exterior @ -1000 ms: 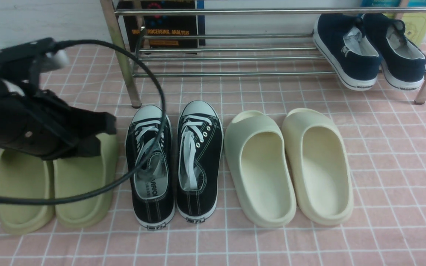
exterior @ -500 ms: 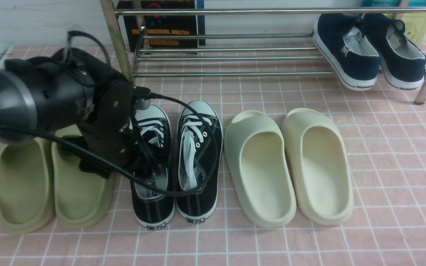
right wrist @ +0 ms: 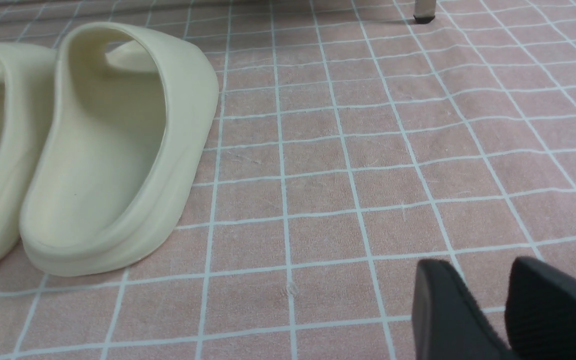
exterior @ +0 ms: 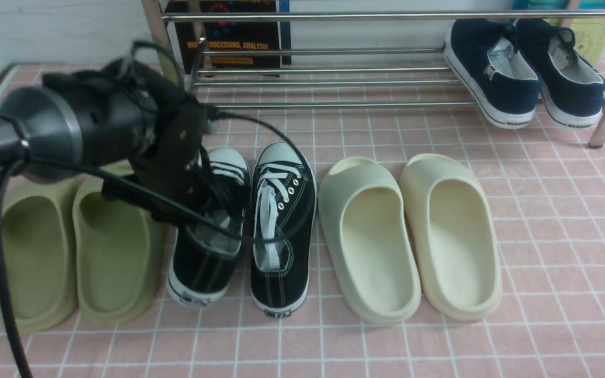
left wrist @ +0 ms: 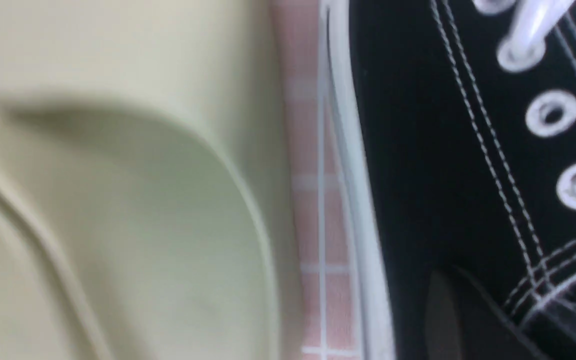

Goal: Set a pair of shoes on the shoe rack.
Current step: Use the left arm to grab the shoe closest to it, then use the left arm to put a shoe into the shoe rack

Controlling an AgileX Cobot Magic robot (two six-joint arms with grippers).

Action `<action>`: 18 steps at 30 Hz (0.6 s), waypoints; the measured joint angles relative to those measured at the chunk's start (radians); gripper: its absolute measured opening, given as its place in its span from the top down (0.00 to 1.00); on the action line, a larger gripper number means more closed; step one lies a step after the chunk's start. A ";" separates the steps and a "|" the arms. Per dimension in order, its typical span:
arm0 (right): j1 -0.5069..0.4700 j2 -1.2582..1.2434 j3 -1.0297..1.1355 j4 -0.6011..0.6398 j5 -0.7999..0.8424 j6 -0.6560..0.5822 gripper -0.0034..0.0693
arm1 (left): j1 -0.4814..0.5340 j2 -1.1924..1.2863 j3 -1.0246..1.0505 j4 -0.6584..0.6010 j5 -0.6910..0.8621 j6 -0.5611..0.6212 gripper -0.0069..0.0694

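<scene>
Navy slip-ons [exterior: 523, 71] occupy shoe rack [exterior: 329, 79].

front: from above, looking down | wrists: close, low | shared: cream slides [exterior: 410, 236]

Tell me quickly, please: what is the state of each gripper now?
Left gripper: shut on the left sneaker, whose heel is raised and tilted.
Right gripper: holds nothing; its fingers stand a little apart, so part open.
</scene>
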 joint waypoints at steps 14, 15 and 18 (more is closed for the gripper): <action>0.000 0.000 0.000 0.000 0.000 0.000 0.64 | 0.000 0.367 -0.684 0.051 0.079 0.022 0.88; 0.000 0.000 0.000 0.000 0.000 0.000 0.64 | 0.000 0.402 -0.724 0.055 0.080 0.014 0.88; 0.000 0.000 0.000 0.000 0.000 0.000 0.64 | 0.003 0.497 -0.839 0.077 0.076 -0.025 0.88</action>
